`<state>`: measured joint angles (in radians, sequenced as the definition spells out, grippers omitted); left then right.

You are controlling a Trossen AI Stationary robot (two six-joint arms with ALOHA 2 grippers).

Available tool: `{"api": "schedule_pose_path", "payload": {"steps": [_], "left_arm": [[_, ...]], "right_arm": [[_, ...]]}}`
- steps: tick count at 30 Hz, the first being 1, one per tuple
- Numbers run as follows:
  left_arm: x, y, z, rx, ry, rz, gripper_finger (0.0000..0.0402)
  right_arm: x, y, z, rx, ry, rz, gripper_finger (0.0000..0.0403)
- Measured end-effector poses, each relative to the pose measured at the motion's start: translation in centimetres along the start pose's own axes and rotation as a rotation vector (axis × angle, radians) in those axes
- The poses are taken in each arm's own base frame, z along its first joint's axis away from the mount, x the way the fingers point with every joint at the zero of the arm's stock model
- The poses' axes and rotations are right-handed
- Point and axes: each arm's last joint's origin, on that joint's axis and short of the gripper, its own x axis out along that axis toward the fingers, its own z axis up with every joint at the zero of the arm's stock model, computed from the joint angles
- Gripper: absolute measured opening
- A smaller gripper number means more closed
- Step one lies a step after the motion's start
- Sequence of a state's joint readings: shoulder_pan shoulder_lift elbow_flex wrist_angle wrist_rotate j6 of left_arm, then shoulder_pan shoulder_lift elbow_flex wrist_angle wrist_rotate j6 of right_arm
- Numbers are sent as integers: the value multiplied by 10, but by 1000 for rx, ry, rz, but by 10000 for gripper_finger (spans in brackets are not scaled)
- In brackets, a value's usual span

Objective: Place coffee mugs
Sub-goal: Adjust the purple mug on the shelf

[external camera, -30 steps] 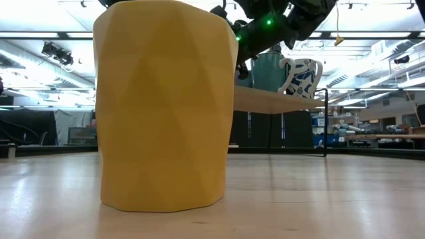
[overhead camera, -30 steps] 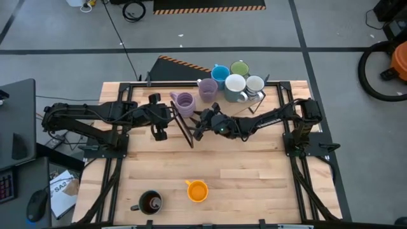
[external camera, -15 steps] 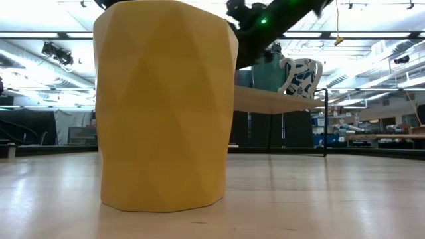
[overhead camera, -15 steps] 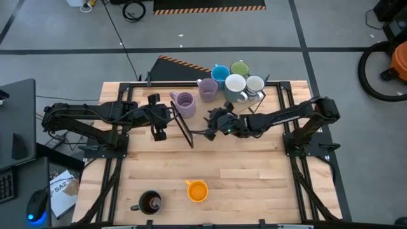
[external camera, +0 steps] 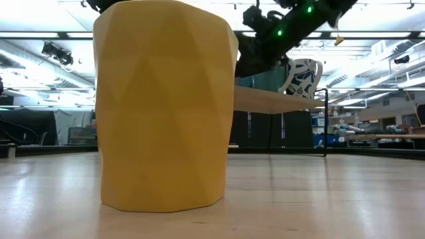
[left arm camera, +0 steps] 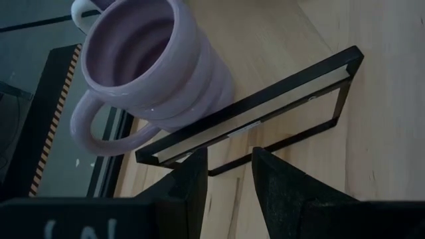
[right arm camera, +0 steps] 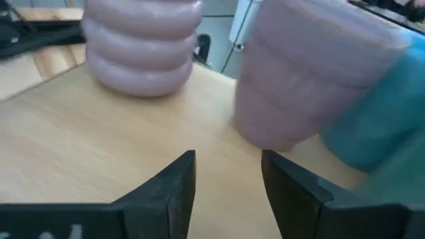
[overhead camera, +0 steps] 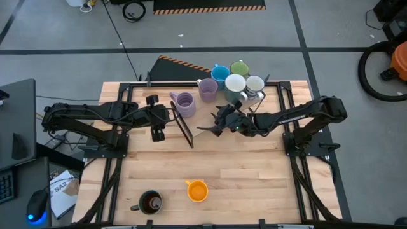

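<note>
High view, straight down: six coffee mugs bunched at the far edge of the table [overhead camera: 254, 172]. Blue mug [overhead camera: 219, 73] and green mug [overhead camera: 240, 68] farthest back, white mug [overhead camera: 234, 84] and pale grey-white mug [overhead camera: 255, 84] just nearer, smooth lavender mug [overhead camera: 207, 89] to their left, ribbed lavender mug [overhead camera: 184, 102] left again, just beside a thin black frame [overhead camera: 184, 124]. Well apart, at the near edge: orange mug [overhead camera: 198, 191] and dark mug [overhead camera: 151, 203] with a brown inside.

Right gripper [right arm camera: 226, 166] low over the wood, just near of the cluster, aimed at the two lavender mugs; fingers parted, nothing between them. Left gripper [left arm camera: 229, 159] waiting left of the black frame, fingers a little apart, likewise empty.

Handling, as a judgement: probably glazed ceramic, so rigid, fairly heavy for the size, slick, and liable to chip against a neighbour. Best taken by pinching the wall at the rim, one finger inside and one outside, on the side away from the handle. Ribbed walls likely to give a surer hold than smooth ones. Little room between the clustered mugs, so lift straight up before moving sideways.
</note>
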<state>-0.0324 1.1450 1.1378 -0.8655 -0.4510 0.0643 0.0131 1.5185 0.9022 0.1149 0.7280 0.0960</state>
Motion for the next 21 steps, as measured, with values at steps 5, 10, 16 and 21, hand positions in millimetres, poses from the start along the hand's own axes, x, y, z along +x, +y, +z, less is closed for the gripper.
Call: {"api": "schedule_pose_path", "payload": {"steps": [5,10,16,21], "left_arm": [[0,0,0,-1,0,0,126],[0,0,0,-1,1,-1,126],[0,0,0,-1,1,-3,126],[0,0,0,-1,1,-3,126]], "right_arm": [[16,3,-11,-11,-26,-18,219],[27,3,-14,49,-48,-45,275],[33,-5,-13,145,-56,-99,328],[37,-11,-10,174,-79,-111,336]]}}
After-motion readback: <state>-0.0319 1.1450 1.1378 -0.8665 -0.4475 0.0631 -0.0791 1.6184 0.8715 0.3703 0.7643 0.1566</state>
